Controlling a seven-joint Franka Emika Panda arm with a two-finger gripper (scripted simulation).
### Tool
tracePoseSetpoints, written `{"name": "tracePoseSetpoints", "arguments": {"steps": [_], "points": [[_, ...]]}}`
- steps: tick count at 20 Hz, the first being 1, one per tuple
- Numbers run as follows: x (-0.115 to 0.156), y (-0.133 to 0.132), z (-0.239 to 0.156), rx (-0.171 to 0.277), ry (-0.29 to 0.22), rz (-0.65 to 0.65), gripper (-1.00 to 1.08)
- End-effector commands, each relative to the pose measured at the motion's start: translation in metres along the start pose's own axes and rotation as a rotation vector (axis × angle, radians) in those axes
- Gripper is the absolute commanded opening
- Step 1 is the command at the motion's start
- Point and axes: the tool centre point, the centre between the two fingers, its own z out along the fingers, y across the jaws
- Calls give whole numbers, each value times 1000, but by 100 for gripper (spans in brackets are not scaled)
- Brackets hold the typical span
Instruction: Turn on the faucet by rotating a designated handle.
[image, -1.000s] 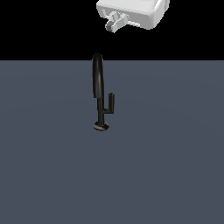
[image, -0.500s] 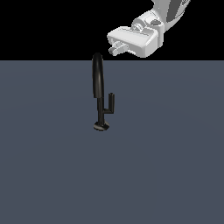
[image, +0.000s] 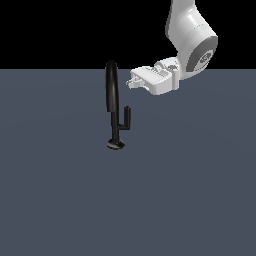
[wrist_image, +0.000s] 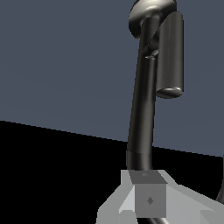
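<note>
The glossy black faucet (image: 113, 90) stands on its round base (image: 116, 145), its thick arched spout rising tall. The handle (image: 127, 118) branches off the stem toward the exterior view's right and ends in an upright peg. My gripper (image: 133, 81) hovers level with the upper spout, just to its right, fingers pointing at it without touching. The jaws look shut with nothing between them. In the wrist view the spout (wrist_image: 142, 109) runs away from my fingertips (wrist_image: 148, 199) down to the base (wrist_image: 151, 12), with the handle peg (wrist_image: 169, 52) beside it.
The faucet stands alone on a flat dark grey-blue surface (image: 190, 190). My white arm (image: 192, 40) reaches in from the upper part of the exterior view's right.
My gripper has come down from the top of the exterior view and swung to point sideways at the upper spout. The faucet and its handle have not moved.
</note>
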Motion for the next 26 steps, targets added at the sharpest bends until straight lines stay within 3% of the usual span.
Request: {"name": "tracePoseSetpoints", "arguments": {"steps": [1,7,13,18,26], "points": [[21,-4,4,49,-56,50,-100],[62,-9,15,146,-162,149,-100],[89,-10,26,208,-230,213,-100],[97,-11,30,228,-252,233,-100],[94,-11,29,221,-244,225,-100]]}}
